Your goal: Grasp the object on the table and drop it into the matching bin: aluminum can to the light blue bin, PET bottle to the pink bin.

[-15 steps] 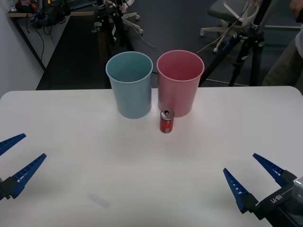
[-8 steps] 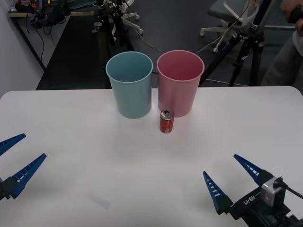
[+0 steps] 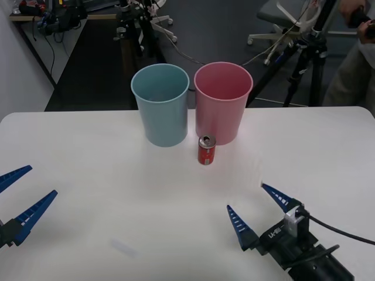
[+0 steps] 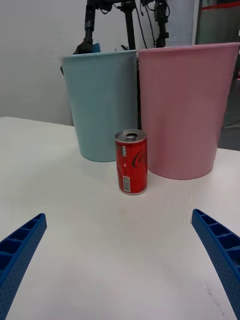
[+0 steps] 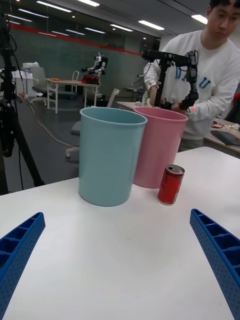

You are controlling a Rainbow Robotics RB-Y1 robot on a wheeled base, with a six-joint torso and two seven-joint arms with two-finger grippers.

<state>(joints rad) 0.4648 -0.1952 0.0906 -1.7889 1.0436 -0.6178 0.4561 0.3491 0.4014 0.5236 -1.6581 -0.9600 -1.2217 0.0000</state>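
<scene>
Advanced toward can (image 3: pixel 206 150), right hand (image 3: pixel 258 209) open; bins (image 3: pixel 160 105) seemingly touching behind.

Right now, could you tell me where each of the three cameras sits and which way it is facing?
Front view: above the arms, looking forward and down at the table; the open left gripper at the left edge, the open right gripper lower right.
Right wrist view: low over the tabletop, facing the aluminum can, with its own fingers at the corners.
Left wrist view: low on the left, facing the light blue bin; its own fingers at the corners.
All share the can, the light blue bin and the pink bin.
</scene>
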